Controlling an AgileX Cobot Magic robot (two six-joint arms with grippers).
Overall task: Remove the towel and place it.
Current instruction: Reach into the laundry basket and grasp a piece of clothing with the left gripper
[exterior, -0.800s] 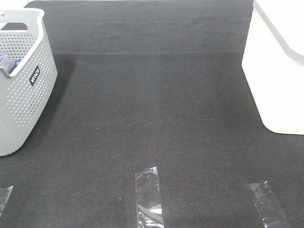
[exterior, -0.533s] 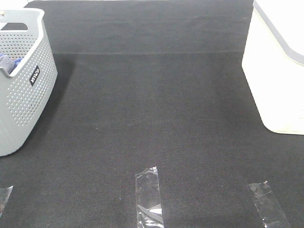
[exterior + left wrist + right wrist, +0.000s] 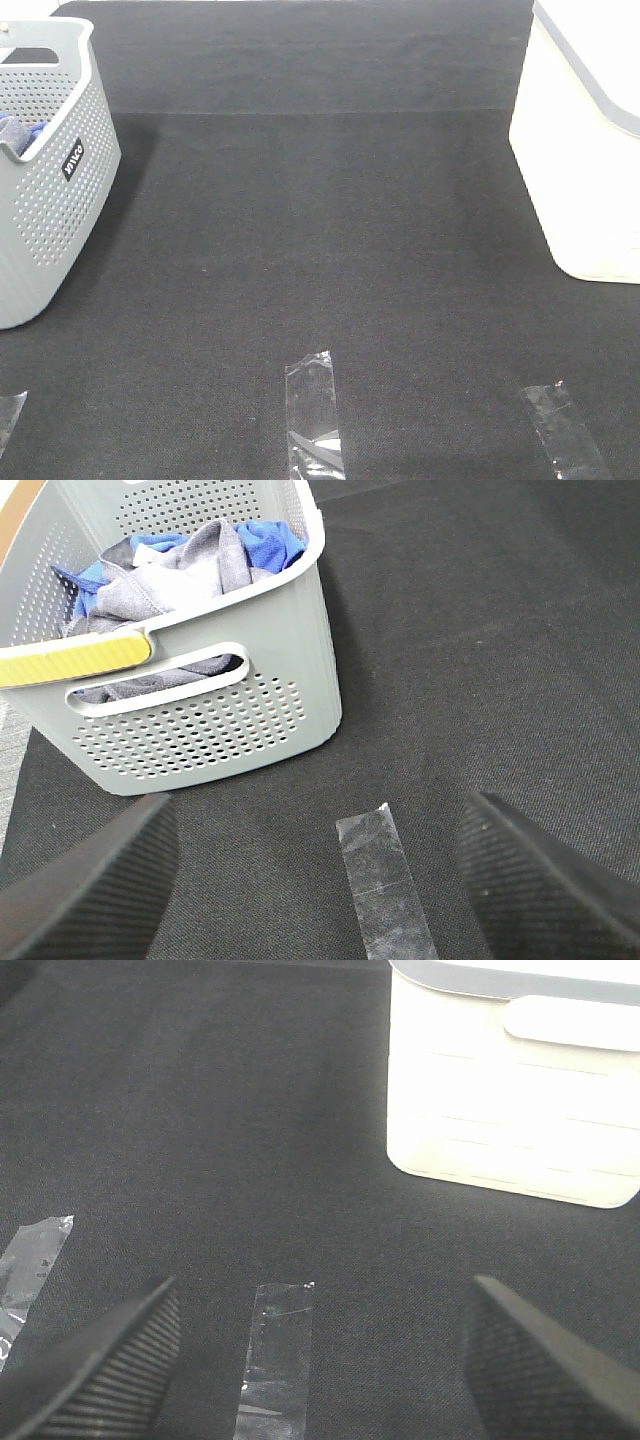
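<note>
The towel [image 3: 175, 575], greyish-lavender and crumpled, lies inside the grey perforated basket [image 3: 230, 730] with a bright blue cloth [image 3: 265, 542] beside it. In the exterior high view the basket [image 3: 50, 190] at the far left and a scrap of fabric at its rim show; neither arm appears there. My left gripper [image 3: 320, 880] hovers open above the black mat, short of the basket, with nothing between its fingers [image 3: 100, 880]. My right gripper [image 3: 320, 1360] is open too, empty, over the mat in front of the white bin [image 3: 510, 1100].
A white bin [image 3: 585, 150] stands at the right edge of the black mat [image 3: 320, 220]. Clear tape strips [image 3: 312, 410] lie near the front edge. The basket has a yellow handle [image 3: 70, 660].
</note>
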